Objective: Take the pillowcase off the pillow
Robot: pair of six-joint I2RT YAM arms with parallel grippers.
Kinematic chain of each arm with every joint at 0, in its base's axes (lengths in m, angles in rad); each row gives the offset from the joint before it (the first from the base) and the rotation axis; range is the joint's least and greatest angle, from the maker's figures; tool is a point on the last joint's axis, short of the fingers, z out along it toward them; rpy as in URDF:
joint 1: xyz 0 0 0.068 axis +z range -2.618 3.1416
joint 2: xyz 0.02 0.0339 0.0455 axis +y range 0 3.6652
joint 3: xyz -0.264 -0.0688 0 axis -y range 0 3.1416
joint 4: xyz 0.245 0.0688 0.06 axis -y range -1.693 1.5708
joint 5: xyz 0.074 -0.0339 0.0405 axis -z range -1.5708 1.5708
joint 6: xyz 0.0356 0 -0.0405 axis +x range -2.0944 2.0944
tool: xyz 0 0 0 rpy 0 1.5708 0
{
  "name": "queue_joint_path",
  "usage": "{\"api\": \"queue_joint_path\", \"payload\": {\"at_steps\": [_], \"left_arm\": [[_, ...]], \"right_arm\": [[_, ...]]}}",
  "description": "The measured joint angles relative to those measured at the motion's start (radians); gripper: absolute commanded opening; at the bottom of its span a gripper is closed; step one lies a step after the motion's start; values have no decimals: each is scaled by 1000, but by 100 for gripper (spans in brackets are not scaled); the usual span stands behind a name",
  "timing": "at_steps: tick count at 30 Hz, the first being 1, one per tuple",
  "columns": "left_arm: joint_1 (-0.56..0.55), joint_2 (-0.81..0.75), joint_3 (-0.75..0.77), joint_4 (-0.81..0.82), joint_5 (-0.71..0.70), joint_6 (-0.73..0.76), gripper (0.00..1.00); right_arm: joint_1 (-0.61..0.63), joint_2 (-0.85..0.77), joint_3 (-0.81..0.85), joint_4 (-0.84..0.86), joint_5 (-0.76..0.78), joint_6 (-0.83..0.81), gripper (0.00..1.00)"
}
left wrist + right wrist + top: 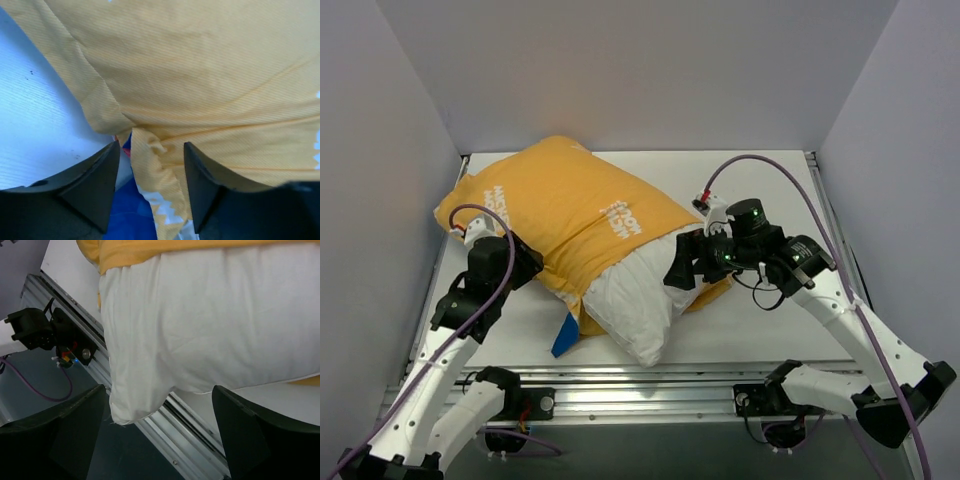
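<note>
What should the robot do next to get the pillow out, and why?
Probably close the left fingers on the fold of pillowcase between them. They stand open around that fold, and only the near end of the white pillow is already out, so gripping the pillowcase there might let the pillow be drawn free.

One pillow (642,298), one pillowcase (570,205), two hands (532,266) (682,262)

White pillow (210,325) pokes from orange pillowcase (150,250) — right gripper (159,392) spread, seemingly empty.

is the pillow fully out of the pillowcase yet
No, only the near end of the pillow pokes out; the pillowcase covers the rest.
</note>
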Motion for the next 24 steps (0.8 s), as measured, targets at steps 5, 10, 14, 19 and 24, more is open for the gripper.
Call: {"api": "queue_joint_path", "payload": {"at_steps": [5, 10, 14, 19, 24], "left_arm": [[0, -50, 127, -108, -12, 53, 84], [0, 72, 174, -94, 7, 104, 88], [0, 242, 175, -50, 44, 131, 89], [0, 394, 173, 35, 109, 160, 89], [-3, 486, 182, 77, 141, 214, 86]], "right_arm": [[-29, 95, 172, -38, 61, -81, 89], [-118, 198, 218, 34, 147, -92, 89], [-148, 319, 146, 136, 181, -101, 84], [-124, 393, -14, 254, 154, -99, 68], [126, 317, -120, 344, 215, -53, 56]]}}
